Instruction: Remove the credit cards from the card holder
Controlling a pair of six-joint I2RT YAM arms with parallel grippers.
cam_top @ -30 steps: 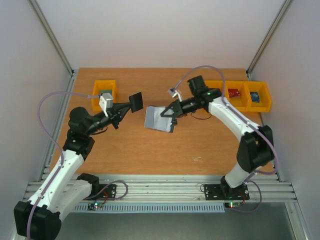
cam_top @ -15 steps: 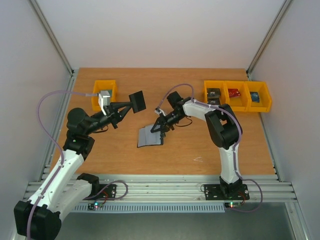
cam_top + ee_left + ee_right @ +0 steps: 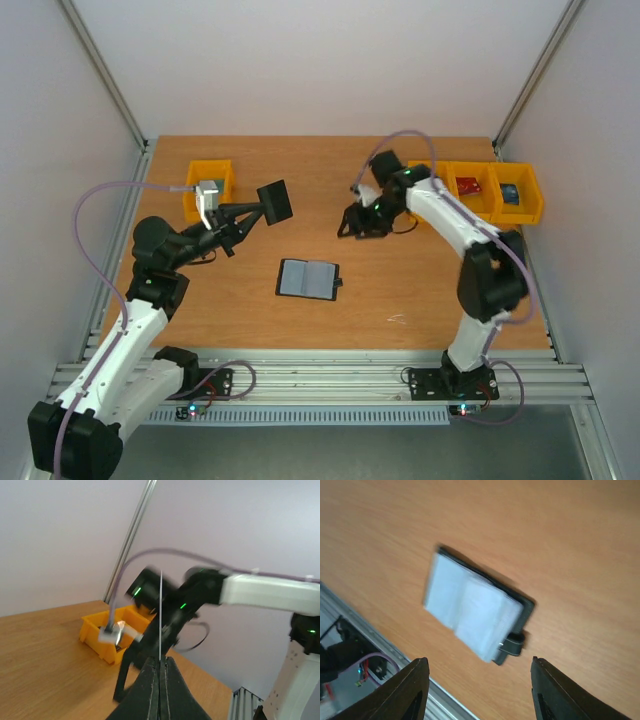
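Mid-table (image 3: 420, 290), open card holder (image 3: 307, 279), card (image 3: 275, 203) in L hand (image 3: 256, 210)

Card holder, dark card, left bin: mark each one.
card holder (image 3: 306, 279), top view, blue-grey inner pocket.
dark card (image 3: 274, 203), top view, middle of face.
left bin (image 3: 210, 164), top view, far rim.

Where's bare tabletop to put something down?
Bare wood lies left and right of the wallet, up to the front rail. Crowded: back right, three yellow bins and the right gripper; back left, a bin and the left gripper holding a card.
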